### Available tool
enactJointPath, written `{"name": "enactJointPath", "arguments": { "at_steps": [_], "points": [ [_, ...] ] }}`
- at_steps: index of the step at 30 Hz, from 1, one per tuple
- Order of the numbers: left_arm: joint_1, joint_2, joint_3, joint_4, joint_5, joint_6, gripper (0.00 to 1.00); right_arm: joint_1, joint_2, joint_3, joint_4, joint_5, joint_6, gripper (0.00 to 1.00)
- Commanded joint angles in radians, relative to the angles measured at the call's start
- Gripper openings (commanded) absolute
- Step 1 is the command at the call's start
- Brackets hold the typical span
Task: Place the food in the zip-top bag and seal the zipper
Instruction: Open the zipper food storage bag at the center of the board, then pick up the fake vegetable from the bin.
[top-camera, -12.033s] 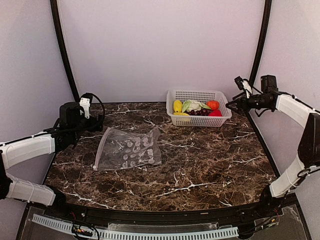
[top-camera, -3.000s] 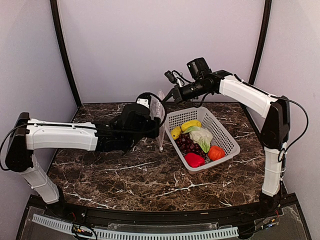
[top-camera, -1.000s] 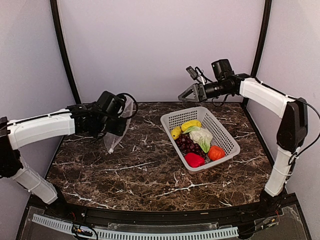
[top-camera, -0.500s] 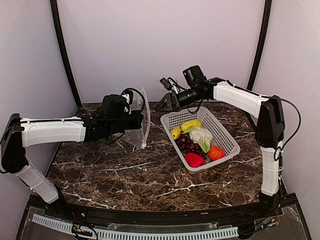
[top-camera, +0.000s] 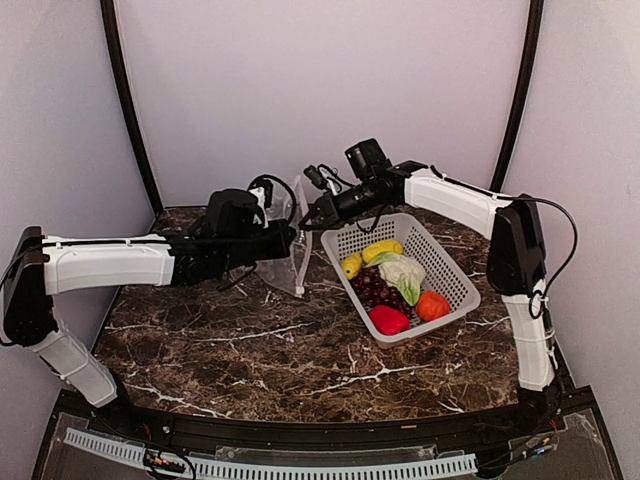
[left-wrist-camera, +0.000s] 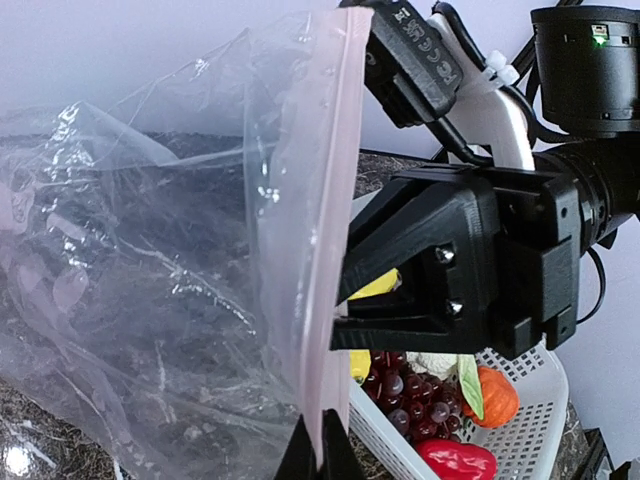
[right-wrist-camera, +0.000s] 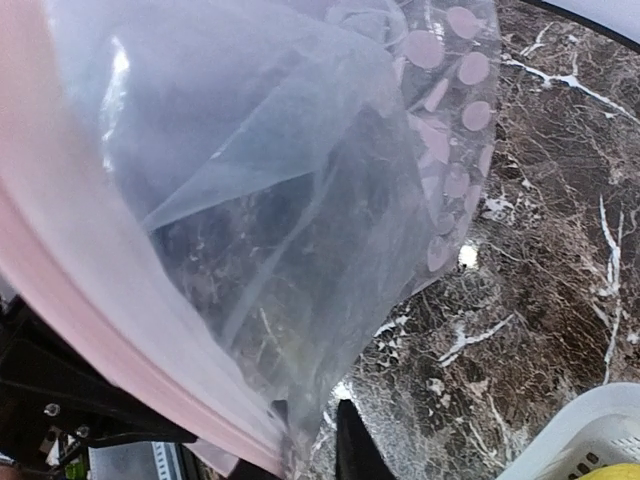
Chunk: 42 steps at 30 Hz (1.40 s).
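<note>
Our left gripper (top-camera: 283, 238) stays clenched on the bag (top-camera: 300, 252), which it has carried in from 9 o'clock. The bag now hangs upright at 9 o'clock of the basket (top-camera: 468, 296). Our right gripper (top-camera: 310, 213) has swung across and is closing on the bag's edge, so we judge the mouth nearly ready to be pulled open. The bag is empty; all the food (top-camera: 390, 285) lies in the basket.

The top external view looks down from high behind the arm bases, far enough to take in the whole dark marbled worktop (top-camera: 250, 340). The left wrist view sits close against the clear dotted plastic bag (left-wrist-camera: 130, 300), facing the white perforated plastic basket (left-wrist-camera: 545, 425). The right wrist view faces the opposite way, through the same bag, onto the worktop. All three share bag and basket.
</note>
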Motion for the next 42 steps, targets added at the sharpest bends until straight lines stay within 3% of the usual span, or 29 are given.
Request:
{"name": "enactJointPath", "arguments": {
  "at_steps": [1,3,6,11,14,17,19,21,25,28,32,36,42],
  "points": [
    [-0.009,-0.038,0.032,-0.056,-0.028,0.015,0.01,0.004,0.03,0.039,-0.023,0.143,0.012,0.07],
    [-0.009,-0.057,0.047,-0.131,-0.088,0.023,0.01,-0.002,0.015,0.024,-0.028,0.197,0.007,0.0],
    [-0.009,-0.088,0.086,-0.34,-0.246,0.031,0.01,-0.011,-0.004,-0.004,-0.043,0.316,0.014,0.0],
    [-0.009,-0.191,0.059,-0.403,-0.343,0.074,0.01,-0.013,-0.005,-0.003,-0.076,0.475,0.037,0.0],
    [-0.009,-0.218,0.045,-0.38,-0.341,0.104,0.01,-0.011,0.011,0.025,-0.087,0.467,0.039,0.0],
    [-0.009,-0.212,0.044,-0.362,-0.322,0.127,0.01,-0.008,0.014,0.045,-0.072,0.306,0.008,0.0],
    [-0.008,-0.2,0.046,-0.355,-0.321,0.138,0.01,-0.008,0.001,0.046,-0.055,0.156,-0.031,0.12],
    [-0.008,-0.189,0.047,-0.355,-0.33,0.148,0.01,-0.009,-0.037,0.031,-0.053,0.021,-0.077,0.3],
    [-0.005,-0.178,0.05,-0.36,-0.35,0.184,0.01,-0.039,-0.155,-0.055,-0.069,-0.096,-0.171,0.55],
    [0.003,-0.169,0.048,-0.364,-0.345,0.209,0.01,-0.088,-0.253,-0.16,-0.084,-0.1,-0.243,0.66],
    [0.025,-0.145,0.054,-0.356,-0.309,0.271,0.01,-0.169,-0.356,-0.263,-0.136,-0.02,-0.375,0.7],
    [0.047,-0.096,0.089,-0.344,-0.244,0.341,0.01,-0.208,-0.413,-0.352,-0.229,0.154,-0.538,0.71],
    [0.054,-0.056,0.242,-0.494,-0.244,0.401,0.01,-0.212,-0.516,-0.559,-0.225,0.388,-0.684,0.69]
  ]
}}
